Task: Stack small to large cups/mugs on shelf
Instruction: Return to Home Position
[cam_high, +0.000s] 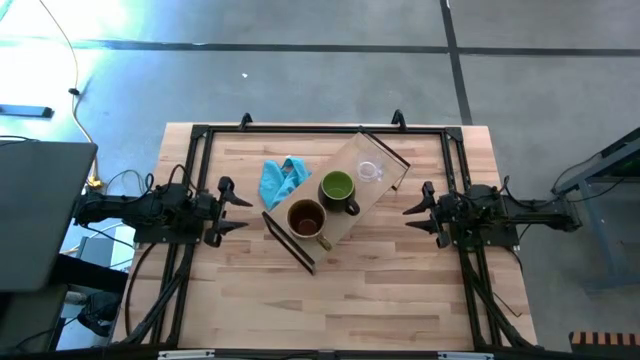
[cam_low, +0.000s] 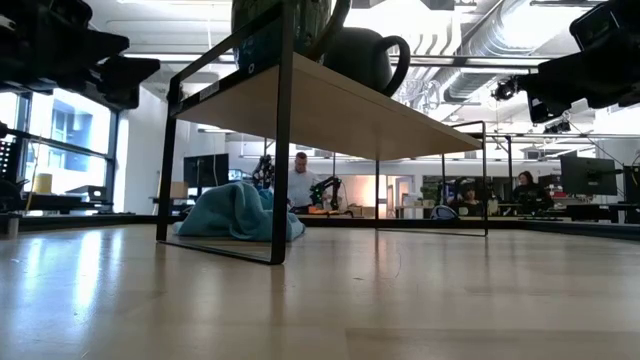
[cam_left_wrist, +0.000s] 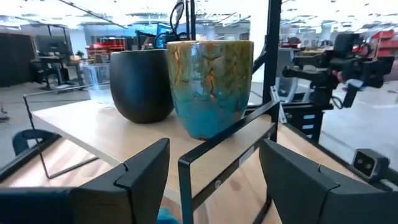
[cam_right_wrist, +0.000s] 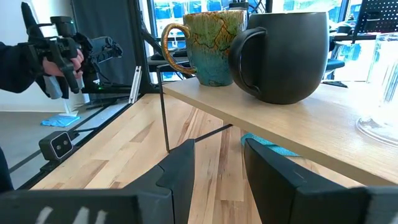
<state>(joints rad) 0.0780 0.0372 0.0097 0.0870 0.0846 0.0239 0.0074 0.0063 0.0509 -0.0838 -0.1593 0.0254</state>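
Tabletop (cam_high: 380, 300); left hand (cam_high: 246, 213), right hand (cam_high: 410, 215) parted

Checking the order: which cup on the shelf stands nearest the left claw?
The brown mug, at that end of the shelf; green mug mid-shelf, clear glass farthest.

A grey concrete floor (cam_high: 330, 85), crossed by dark seams (cam_high: 300, 46), surrounds the pale wooden counter (cam_high: 380, 300). In the high view a bright patch of daylight (cam_high: 50, 30) washes over the floor's far left corner. From counter height, tall windows (cam_low: 60, 140) glow at the left and silver ducts (cam_low: 520, 40) run under an open, lit ceiling. Far behind, people (cam_low: 522, 185) sit at desks near a dark monitor (cam_low: 585, 175), and one person (cam_low: 300, 182) stands.
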